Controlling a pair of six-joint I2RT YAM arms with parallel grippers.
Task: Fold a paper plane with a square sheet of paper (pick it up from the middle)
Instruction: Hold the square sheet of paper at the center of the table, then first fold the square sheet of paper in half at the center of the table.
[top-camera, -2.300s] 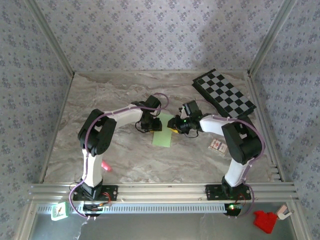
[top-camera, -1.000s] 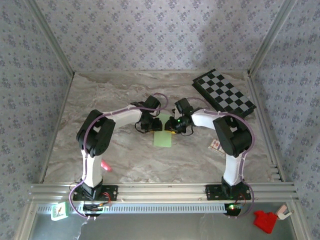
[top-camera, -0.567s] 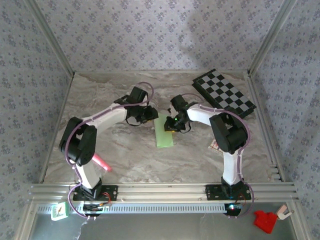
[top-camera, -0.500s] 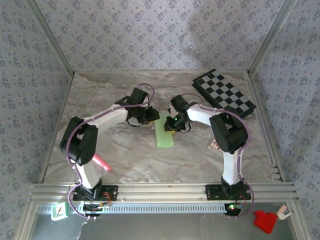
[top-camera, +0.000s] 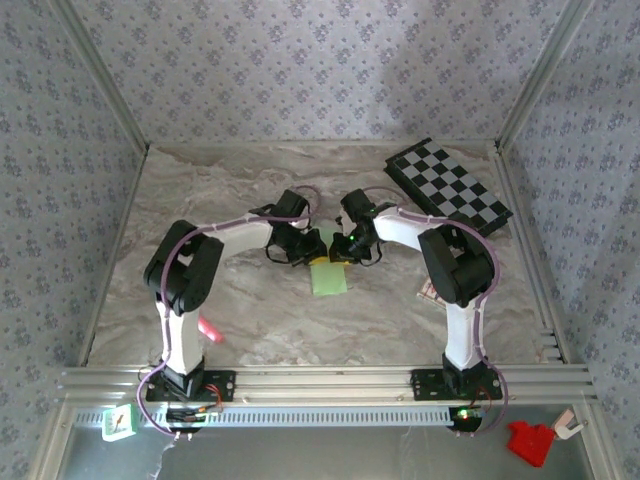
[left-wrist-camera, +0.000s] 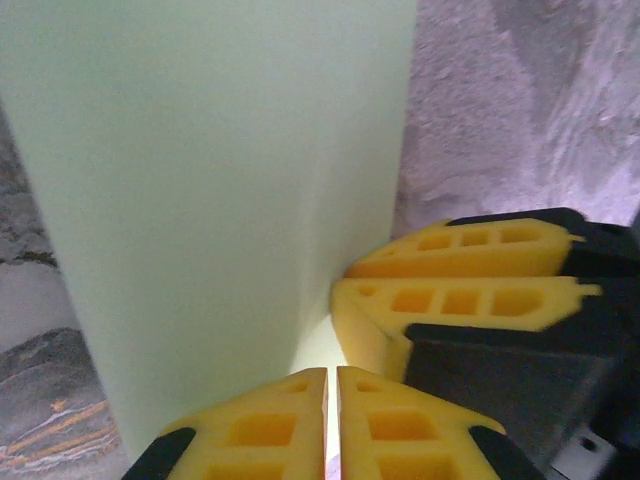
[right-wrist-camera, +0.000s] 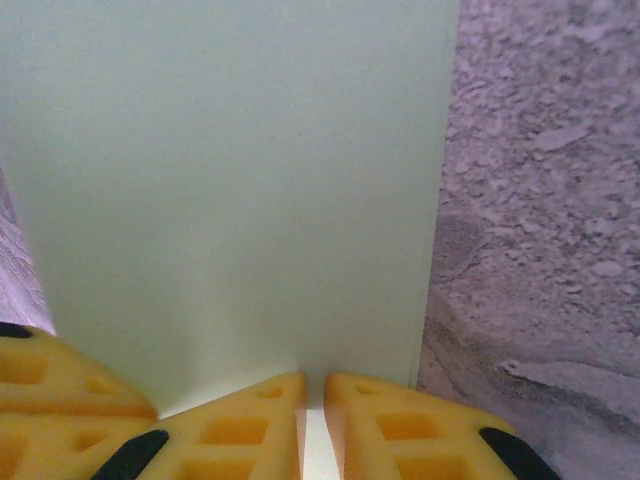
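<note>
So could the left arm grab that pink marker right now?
Probably not right away: its left hand is pinched on the green paper, and the pink marker lies tucked close beside its own base.

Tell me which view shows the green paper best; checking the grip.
Right wrist: the green paper is large and sharp, right hand pinching its near edge. Left wrist shows it shadowed, in the left hand. Top shows it small, half covered.

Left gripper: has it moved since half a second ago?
Yes. The left gripper has risen a little and turned, and now meets the far end of the green paper.
</note>
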